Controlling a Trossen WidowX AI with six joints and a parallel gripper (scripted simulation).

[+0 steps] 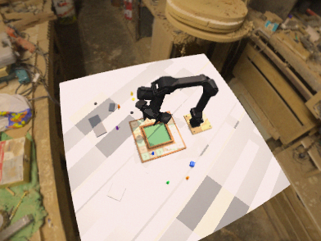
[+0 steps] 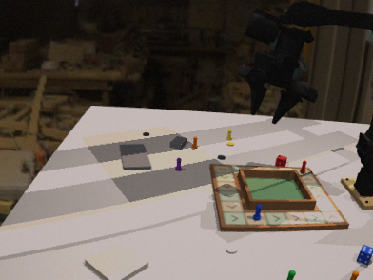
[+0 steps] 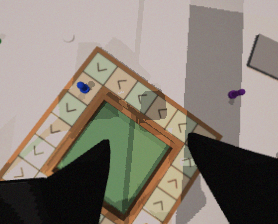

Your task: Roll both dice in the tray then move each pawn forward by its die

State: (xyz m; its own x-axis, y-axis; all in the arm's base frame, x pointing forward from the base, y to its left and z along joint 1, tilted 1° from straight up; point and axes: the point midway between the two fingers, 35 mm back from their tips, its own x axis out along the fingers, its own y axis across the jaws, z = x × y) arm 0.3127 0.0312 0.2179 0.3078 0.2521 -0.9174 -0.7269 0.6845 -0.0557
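The board (image 1: 164,155) (image 2: 285,228) (image 3: 160,93) carries a green-floored tray (image 1: 160,145) (image 2: 278,204) with brown walls, empty of dice. The blue pawn (image 1: 153,153) (image 2: 257,212) (image 3: 83,87) stands upright on a front square near the left corner in the exterior view. The red pawn (image 2: 304,167) stands at the board's back right. The red die (image 2: 281,161) lies by the board's back edge; the arm hides both red things in the top view. The blue die (image 1: 192,164) (image 2: 364,254) lies off the board. My gripper (image 2: 265,117) (image 3: 149,142) is open and empty, high above the table.
A purple pawn (image 1: 117,128) (image 2: 178,165) (image 3: 236,93) stands left of the board. Orange (image 2: 195,143) and yellow (image 2: 229,134) pawns stand behind. A green pawn (image 1: 167,183) and another orange pawn (image 1: 187,178) stand in front. A grey slab (image 2: 135,158), dark block (image 2: 179,143) and pale slab (image 2: 116,262) lie around.
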